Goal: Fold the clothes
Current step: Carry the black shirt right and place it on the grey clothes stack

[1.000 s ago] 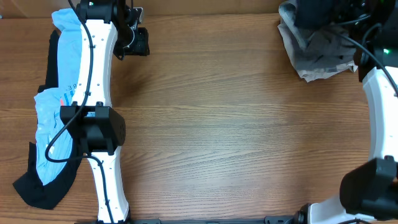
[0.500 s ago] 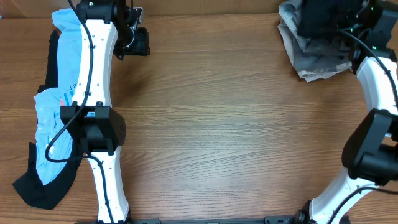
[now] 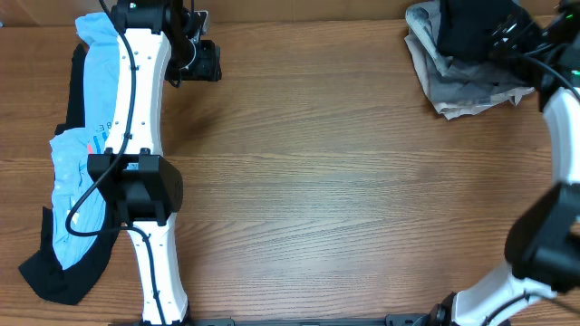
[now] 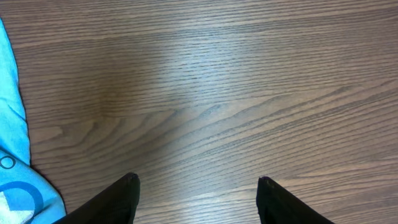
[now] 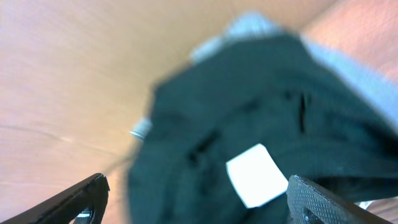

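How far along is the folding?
Nothing looks folded: the blue garment and black garment lie rumpled at left, the grey garment heaped far right. In hand: right tool open above the dark garment; left tool open over bare table. All folding remains.

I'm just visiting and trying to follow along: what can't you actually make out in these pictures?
Overhead: the left arm lies across the blue shirt; its print is too small to read.
Overhead: the black garment is mostly covered by that shirt.
Right wrist: the white label on the dark garment is blurred, unreadable.
Right wrist: blur hides whether the right hand touches the cloth.
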Controlling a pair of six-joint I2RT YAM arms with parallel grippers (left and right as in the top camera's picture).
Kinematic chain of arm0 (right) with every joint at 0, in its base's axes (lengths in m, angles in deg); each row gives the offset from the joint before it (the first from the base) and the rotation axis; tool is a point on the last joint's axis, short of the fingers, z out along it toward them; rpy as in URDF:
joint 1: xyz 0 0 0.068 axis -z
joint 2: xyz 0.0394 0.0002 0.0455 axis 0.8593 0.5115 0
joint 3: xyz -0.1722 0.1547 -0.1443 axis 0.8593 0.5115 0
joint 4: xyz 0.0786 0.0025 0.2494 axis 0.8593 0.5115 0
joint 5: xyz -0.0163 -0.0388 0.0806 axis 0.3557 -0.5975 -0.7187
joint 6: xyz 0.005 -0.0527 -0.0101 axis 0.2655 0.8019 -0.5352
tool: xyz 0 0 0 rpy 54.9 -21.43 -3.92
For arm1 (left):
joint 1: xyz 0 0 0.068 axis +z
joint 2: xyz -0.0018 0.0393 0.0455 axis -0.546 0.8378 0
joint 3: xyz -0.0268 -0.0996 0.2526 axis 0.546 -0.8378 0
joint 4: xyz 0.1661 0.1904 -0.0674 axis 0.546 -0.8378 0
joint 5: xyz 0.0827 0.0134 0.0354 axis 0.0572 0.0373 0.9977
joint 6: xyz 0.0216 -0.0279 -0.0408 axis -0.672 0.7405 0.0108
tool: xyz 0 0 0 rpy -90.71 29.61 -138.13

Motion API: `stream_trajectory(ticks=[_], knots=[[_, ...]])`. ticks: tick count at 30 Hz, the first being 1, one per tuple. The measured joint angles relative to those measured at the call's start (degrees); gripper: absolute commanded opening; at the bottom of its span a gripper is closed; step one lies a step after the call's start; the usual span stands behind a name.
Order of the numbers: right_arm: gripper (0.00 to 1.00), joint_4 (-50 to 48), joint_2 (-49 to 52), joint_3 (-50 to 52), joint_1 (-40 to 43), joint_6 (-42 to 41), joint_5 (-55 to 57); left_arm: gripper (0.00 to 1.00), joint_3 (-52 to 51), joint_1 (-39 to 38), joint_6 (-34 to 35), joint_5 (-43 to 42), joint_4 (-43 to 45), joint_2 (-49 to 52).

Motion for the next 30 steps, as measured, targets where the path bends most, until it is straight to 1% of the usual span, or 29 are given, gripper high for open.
stream_trajectory(ticks=[3,4,6,7,8,10,12,14,16,17,19,22,23,25,29,30], knots=[[0.63,-0.6,-6.5,-1.4,-0.1,1.8,0.0,0.64,0.0,0.0,0.0,0.0,0.0,0.0],[0.53,-1.0,-7.5,-1.7,-0.1,2.7,0.1,0.64,0.0,0.0,0.0,0.0,0.1,0.0],[0.36,-2.5,-8.8,-2.5,-0.2,3.9,0.3,0.63,0.0,0.0,0.0,0.0,0.4,0.0],[0.11,-3.3,-8.9,-2.8,-0.2,4.7,0.6,0.63,0.0,0.0,0.0,0.0,0.7,0.0],[0.04,-4.3,-8.6,-2.8,-0.2,5.5,1.1,0.63,0.0,0.0,0.0,0.0,0.9,0.0],[0.04,-7.6,-6.9,-2.9,-0.2,7.3,2.2,0.63,0.0,0.0,0.0,0.0,1.2,0.0],[0.04,-12.9,-3.4,-2.9,-0.2,8.8,3.8,0.65,0.0,0.0,0.0,0.0,1.6,0.0],[0.11,-16.7,0.0,-2.9,-0.2,9.8,4.9,0.73,0.0,0.0,0.0,0.0,1.7,0.0],[0.18,-20.2,4.3,-2.9,-0.5,10.7,5.7,0.86,0.0,0.0,0.1,0.0,1.8,0.0],[0.22,-21.4,6.3,-2.9,-0.5,11.0,5.9,1.00,0.0,0.0,0.1,0.0,1.8,0.0],[0.26,-22.4,11.7,-2.8,-1.4,11.7,6.8,1.00,0.0,0.0,-0.2,0.0,1.9,0.0],[0.37,-21.4,16.7,-2.8,-2.9,13.1,7.8,1.00,0.0,0.0,-0.2,0.1,1.9,0.0],[0.50,-20.8,18.3,-2.8,-3.5,13.9,8.3,1.00,0.0,0.0,-0.2,0.1,1.9,0.0],[0.64,-19.4,21.2,-2.8,-5.4,15.0,10.0,1.00,0.0,0.0,-0.2,0.1,1.9,0.0],[0.83,-18.6,21.4,-2.8,-7.3,16.3,13.8,1.00,0.0,0.0,-0.2,0.2,1.9,0.0],[0.85,-18.0,20.7,-2.8,-7.7,16.5,14.7,1.00,0.0,0.0,-0.2,0.2,1.9,0.0]])
